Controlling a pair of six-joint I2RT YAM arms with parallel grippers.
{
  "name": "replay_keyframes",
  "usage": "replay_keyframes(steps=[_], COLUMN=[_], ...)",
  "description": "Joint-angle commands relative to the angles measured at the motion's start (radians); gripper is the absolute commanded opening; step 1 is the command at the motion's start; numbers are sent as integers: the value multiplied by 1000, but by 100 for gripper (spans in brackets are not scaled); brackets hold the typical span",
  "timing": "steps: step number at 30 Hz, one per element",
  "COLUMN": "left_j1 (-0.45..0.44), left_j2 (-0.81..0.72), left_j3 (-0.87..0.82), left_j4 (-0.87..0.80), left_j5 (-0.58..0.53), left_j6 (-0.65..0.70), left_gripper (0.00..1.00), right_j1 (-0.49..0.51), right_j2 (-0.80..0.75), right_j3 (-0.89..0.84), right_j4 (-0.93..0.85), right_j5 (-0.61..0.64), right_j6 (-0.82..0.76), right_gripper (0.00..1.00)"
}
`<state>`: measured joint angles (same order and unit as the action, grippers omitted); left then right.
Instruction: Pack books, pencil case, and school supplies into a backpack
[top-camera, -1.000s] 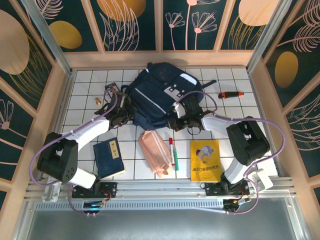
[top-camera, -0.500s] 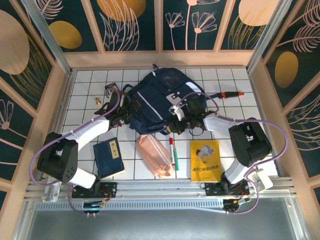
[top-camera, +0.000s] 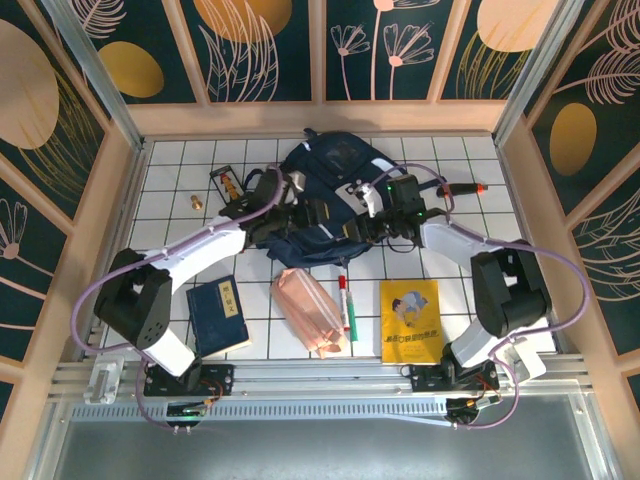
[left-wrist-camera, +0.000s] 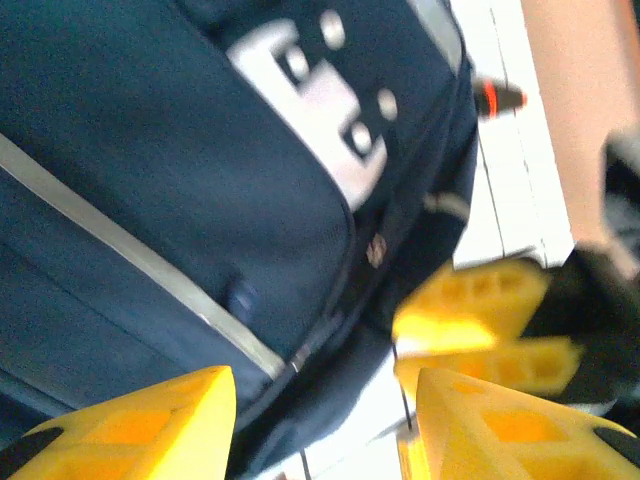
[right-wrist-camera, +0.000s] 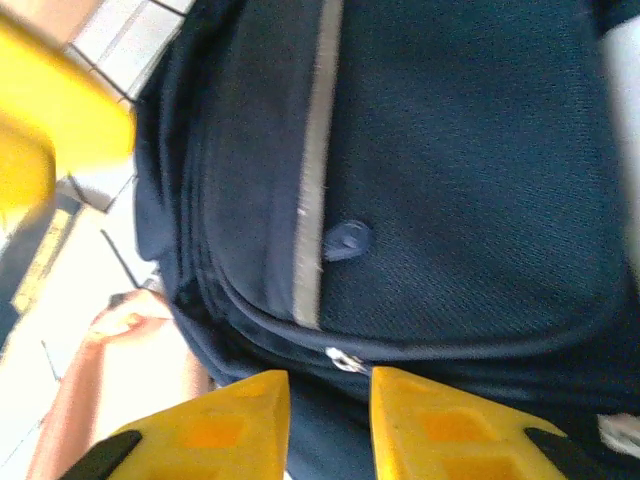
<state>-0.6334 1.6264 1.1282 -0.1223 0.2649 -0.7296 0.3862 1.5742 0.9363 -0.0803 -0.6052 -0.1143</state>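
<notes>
White gridded table, navy floral walls, backpack toward the back

Navy backpack behind pink pencil case

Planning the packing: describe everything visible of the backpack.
The backpack is large, of dark navy fabric, lying front up at the far middle of the tiled table. It bears pale reflective strips, grey-white patches with round holes, and zipped front pockets that look shut. The left hand, open, and the right hand, slightly open by a zip pull, are over its near part; contact cannot be told. The pink pencil case lies just before its near edge.
</notes>
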Motion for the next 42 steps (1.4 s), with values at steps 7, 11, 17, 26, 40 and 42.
replay_keyframes(steps=[7,11,17,26,40,42], left_j1=[-62,-63,-64,-67,-76,-76], left_j2=[-70,-91,-106,-94,-62,-40], left_j3=[-136,-208,-287,-328,-282,-254], left_j4=[-5,49,196,256,339,380], left_j5=[106,179,205,251,203,183], left_j6=[78,129,115,148,202,198], left_gripper=[48,51,53,52,56,57], right_j1=[30,39,55,110,24,18], right_j2=[-122,-6,56,106,-21,-28], right_j3=[-91,5,34,32,114,123], right_j4=[-103,-225,-215,-127,-122,-107], right_j5=[181,138,142,259,0,-21], right_j6=[-846,-983,-1036,-1084,-968,-945], right_gripper=[42,42,43,28,0,0])
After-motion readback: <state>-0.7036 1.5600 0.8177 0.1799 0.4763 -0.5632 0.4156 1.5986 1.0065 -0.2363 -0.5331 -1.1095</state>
